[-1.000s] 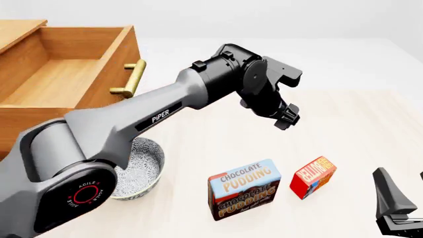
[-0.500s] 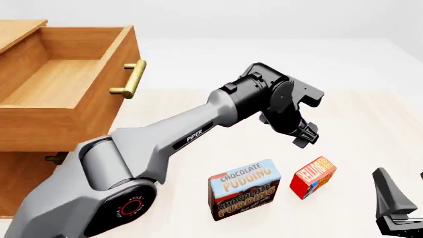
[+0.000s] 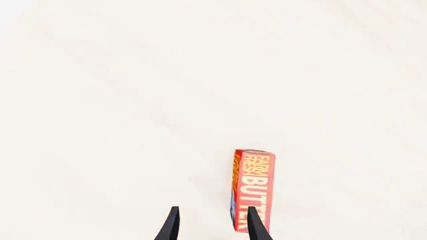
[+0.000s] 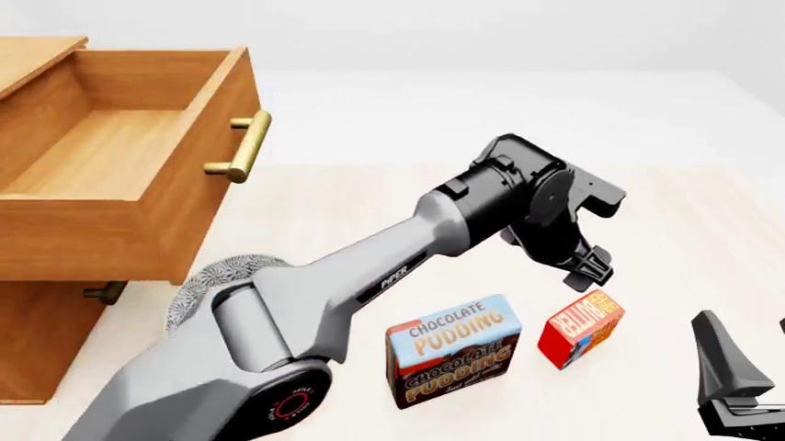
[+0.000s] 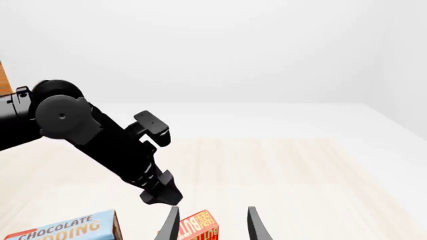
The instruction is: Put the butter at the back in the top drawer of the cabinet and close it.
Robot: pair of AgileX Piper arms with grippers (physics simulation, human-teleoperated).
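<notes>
Now the left gripper [image 4: 591, 266], jaws spread and empty, is dropping closer over the butter [image 4: 580, 328], nearing a grasp.

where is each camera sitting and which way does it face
Front view: fixed above and behind the arms, looking forward and down at the table, open top drawer, butter; the left arm shows, plus the right gripper.
Left wrist view: behind the left gripper, facing down at the butter; only fingertips show.
Right wrist view: behind the right gripper, facing the left gripper.
All three share the butter.
</notes>
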